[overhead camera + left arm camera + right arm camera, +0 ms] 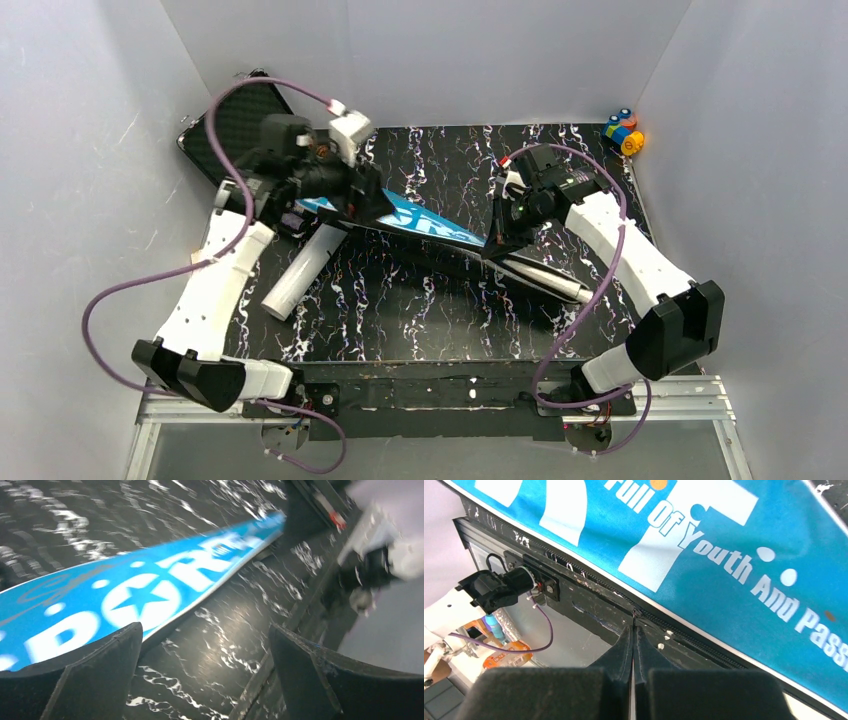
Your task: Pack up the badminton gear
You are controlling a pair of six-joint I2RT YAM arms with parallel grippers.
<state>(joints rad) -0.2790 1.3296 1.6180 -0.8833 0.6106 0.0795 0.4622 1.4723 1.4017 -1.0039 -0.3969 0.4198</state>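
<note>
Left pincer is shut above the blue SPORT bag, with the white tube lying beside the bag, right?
No, the left pincer is open: the left wrist view shows its fingers wide apart with nothing between them. It is above the blue SPORT bag, and the white tube lies beside the bag.

soft even light from above; left wrist view smeared, probably by motion, right wrist view sharp.

Our L gripper [204, 627] points to 4 o'clock w/ jaws wide apart; our R gripper [633, 630] points to 7 o'clock, fingers pressed tight together.
</note>
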